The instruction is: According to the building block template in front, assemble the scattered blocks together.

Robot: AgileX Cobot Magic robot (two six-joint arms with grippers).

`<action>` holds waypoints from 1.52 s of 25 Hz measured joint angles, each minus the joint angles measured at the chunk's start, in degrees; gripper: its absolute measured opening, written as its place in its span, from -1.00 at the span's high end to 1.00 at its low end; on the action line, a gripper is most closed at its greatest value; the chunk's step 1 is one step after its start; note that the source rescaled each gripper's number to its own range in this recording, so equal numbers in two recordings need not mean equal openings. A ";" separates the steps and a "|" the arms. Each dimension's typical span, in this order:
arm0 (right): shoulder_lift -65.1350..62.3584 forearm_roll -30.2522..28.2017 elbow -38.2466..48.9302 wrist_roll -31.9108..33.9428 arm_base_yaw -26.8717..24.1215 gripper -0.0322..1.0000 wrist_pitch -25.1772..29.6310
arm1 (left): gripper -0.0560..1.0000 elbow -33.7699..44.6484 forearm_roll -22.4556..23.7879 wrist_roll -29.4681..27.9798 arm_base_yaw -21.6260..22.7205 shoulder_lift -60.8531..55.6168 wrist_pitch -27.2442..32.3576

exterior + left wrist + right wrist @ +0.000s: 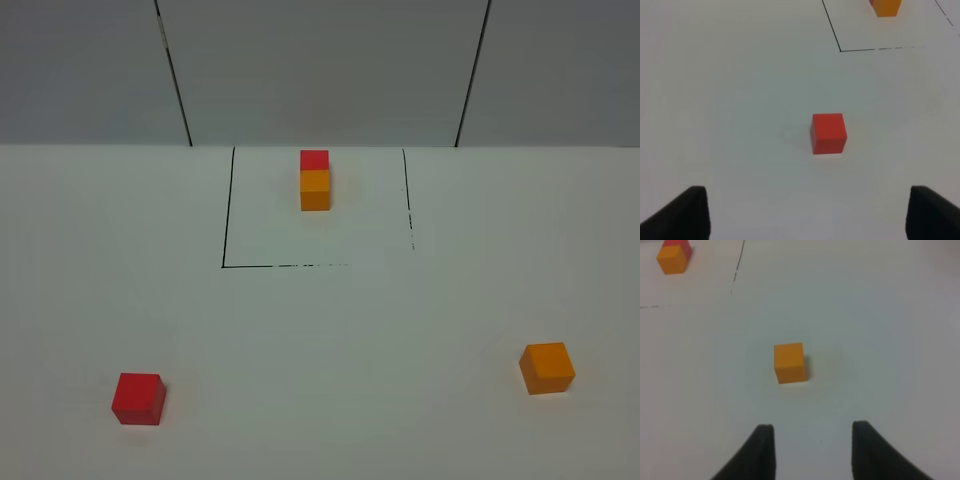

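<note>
- 2 loose cubes lie well apart on the table (330, 340): the red cube (138, 398) at the near left, the orange cube (547, 367) at the near right.
- 1 template (315, 180) sits inside the black outline (228, 210) at the far middle. In the high view its red half shows beyond its orange half.
- The left pincer (808, 195) is released, jaws wide and empty. The red cube (829, 133) lies ahead of it, roughly centred between the fingers.
- The right pincer (812, 429) is clenched and empty, with the orange cube (789, 362) ahead of it.
- Nothing is assembled yet; the step in hand looks like the first reach, probably the left pincer going for red.
- To do it well, the jaws should come down over 2 opposite flat faces, not corners, and close only once they straddle the cube.
- The right pincer must release before it can take orange.
- The 2 cubes should then meet flush, with colours ordered as in the template.
</note>
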 joint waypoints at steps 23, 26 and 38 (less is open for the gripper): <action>0.00 0.00 0.00 0.00 0.00 0.93 0.00 | -0.39 0.00 0.00 0.00 0.00 0.00 0.00; 0.00 0.00 0.00 0.00 0.00 0.93 0.00 | -0.39 0.00 0.00 0.00 0.00 0.18 0.00; 0.00 0.00 0.00 0.00 0.00 0.93 0.00 | -0.39 -5.34 -0.06 0.00 0.00 25.08 -2.94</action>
